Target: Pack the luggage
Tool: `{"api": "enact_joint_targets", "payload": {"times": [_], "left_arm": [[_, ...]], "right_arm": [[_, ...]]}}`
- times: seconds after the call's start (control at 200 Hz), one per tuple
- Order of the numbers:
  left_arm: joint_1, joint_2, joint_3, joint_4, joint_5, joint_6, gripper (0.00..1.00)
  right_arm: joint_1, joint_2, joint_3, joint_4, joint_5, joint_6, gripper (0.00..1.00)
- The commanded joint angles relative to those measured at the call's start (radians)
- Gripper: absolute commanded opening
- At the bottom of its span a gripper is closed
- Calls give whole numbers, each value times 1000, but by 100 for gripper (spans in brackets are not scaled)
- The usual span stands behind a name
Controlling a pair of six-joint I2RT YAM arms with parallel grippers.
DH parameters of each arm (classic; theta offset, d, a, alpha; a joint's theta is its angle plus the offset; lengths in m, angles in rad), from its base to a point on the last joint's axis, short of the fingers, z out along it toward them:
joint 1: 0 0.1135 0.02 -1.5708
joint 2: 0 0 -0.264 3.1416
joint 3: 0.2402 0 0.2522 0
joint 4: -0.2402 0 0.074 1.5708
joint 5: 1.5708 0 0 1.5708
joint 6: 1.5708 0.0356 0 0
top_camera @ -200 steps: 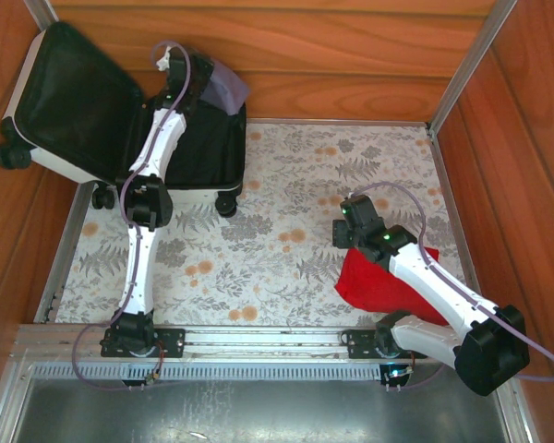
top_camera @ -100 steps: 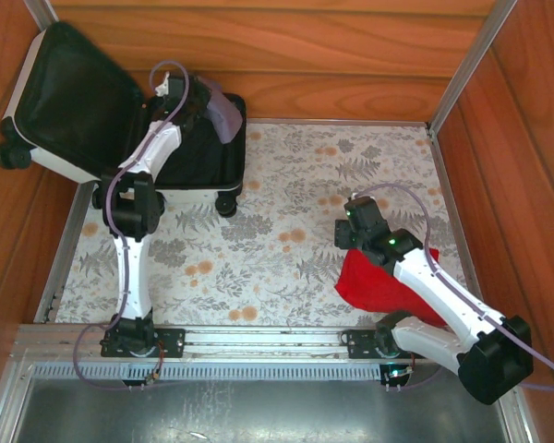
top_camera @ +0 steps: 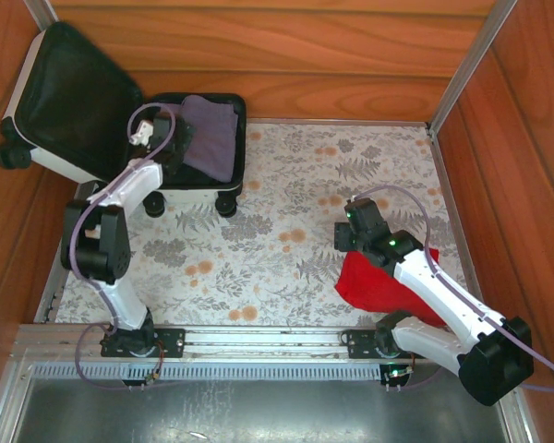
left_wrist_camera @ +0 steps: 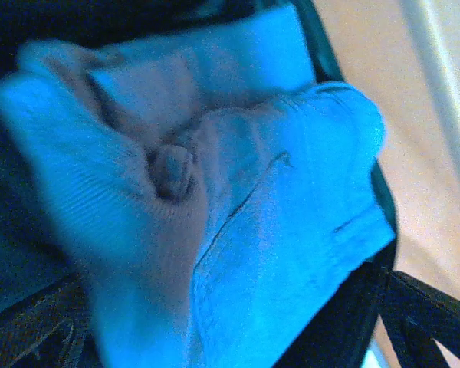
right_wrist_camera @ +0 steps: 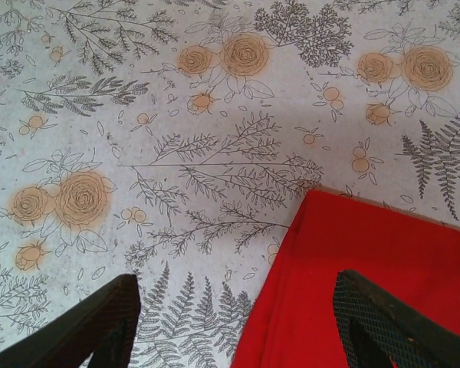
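1. The luggage [top_camera: 196,191] sits at the far-left corner of the floral table cover [top_camera: 286,198], open. Its lid is tipped back toward the left wooden wall [top_camera: 5,231] with the black lining facing up.
2. A folded lavender cloth [top_camera: 210,137] lies in the right part of the base half, clear of the lid.
3. The left gripper [top_camera: 146,137] is over the left part of the base, just beside the cloth. On the left wrist cam the jaws are apart and grip nothing, with the cloth [left_wrist_camera: 276,215] lying free below.
4. The right gripper [top_camera: 353,224] is on the right side, well apart from the suitcase and above the far-left edge of a red cloth [top_camera: 379,281].
5. On the right wrist cam the jaws are apart. One finger [right_wrist_camera: 111,318] is over the table cover, the other over the red cloth [right_wrist_camera: 383,253]. Contact: cannot tell.
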Motion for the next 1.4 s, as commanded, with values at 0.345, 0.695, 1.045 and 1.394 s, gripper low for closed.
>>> {"api": "enact_joint_targets", "payload": {"times": [0.345, 0.695, 1.045, 1.394], "left_arm": [[-2, -401, -314, -44, -67, 297, 100], [-6, -539, -394, 77, 264, 666, 100], [-50, -522, -417, 156, 460, 720, 94], [-53, -501, -492, 161, 332, 556, 82]], "right_arm": [[-9, 60, 57, -2, -76, 83, 72], [-13, 50, 58, -415, 1, 374, 83], [-14, 339, 16, -337, -122, 464, 80], [3, 543, 61, -214, -151, 405, 62]]}}
